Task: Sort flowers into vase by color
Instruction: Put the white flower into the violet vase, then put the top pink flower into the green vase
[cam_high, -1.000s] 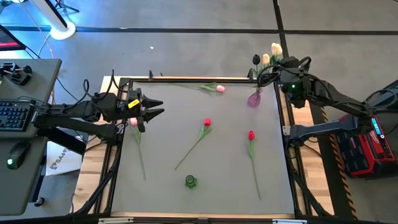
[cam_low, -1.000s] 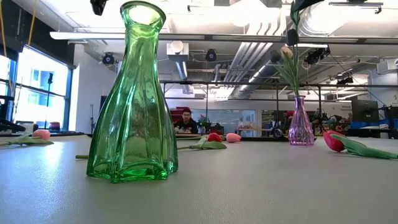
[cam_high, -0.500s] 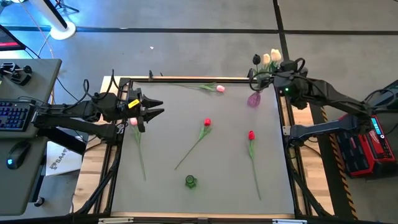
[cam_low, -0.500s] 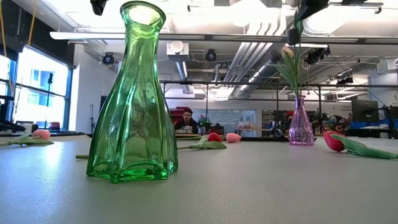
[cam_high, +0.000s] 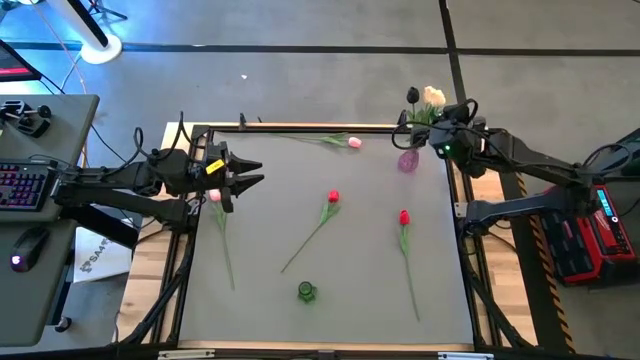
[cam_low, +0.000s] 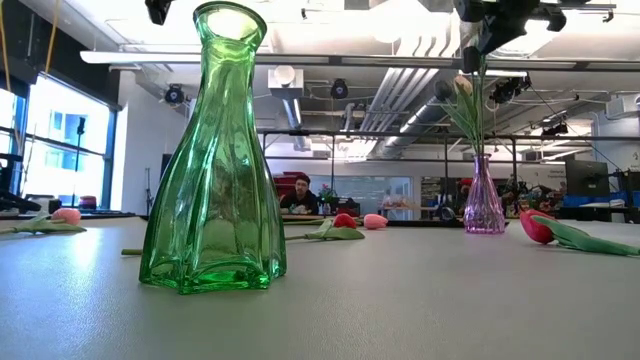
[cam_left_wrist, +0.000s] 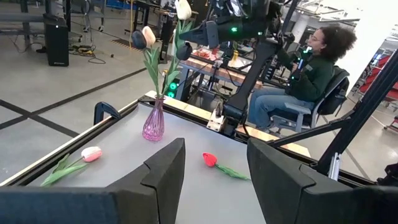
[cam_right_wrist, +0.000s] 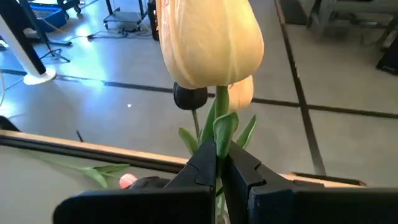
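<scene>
Right claw (cam_right_wrist: 217, 163): clamped tight on the stem of a cream tulip (cam_right_wrist: 211, 43), held upright directly above the purple vase (cam_high: 408, 160), so the stem can go down into the narrow mouth.
Purple vase: stands at the far right corner of the tabletop (cam_high: 300, 200), already carrying a cream flower and a near-black one; the light-headed group appears to be gathering here.
Left claw (cam_high: 255, 173): jaws partly open and empty, waiting over the left edge, above a pink tulip (cam_high: 214, 197) lying along that side.
Green vase (cam_low: 212, 160): stands empty near the front edge, likely meant for another colour.
Loose flowers: two red tulips (cam_high: 333, 198) (cam_high: 404, 217) lie mid-tabletop, another pink one (cam_high: 353, 143) along the far edge.
Edges: the purple vase sits close to the corner frame, so a sideways nudge could tip it.
Open room: the middle is sparsely covered; both arms are well apart.
</scene>
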